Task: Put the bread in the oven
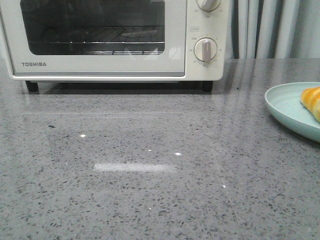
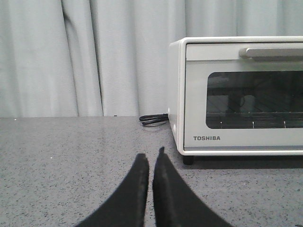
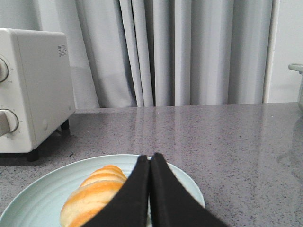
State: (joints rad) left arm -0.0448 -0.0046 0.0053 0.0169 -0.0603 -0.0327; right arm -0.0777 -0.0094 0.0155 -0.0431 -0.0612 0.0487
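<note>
Bread [image 1: 311, 101] on plate [image 1: 285, 107], oven [image 1: 100, 45] door closed, L end effector [image 2: 150, 158] & R end effector [image 3: 150, 158] both together, empty

The oven [image 1: 115, 40] carries the brand name TOSHIBA in dark capitals at the lower left corner of its door, below the glass window. Small markings ring its dials [image 1: 205, 50], and a white sticker [image 3: 62, 50] sits on its side wall, all too small to read.

Matte black, ridged fingers [image 2: 137, 189] tapering to narrow tips on both wrists [image 3: 165, 189].
</note>
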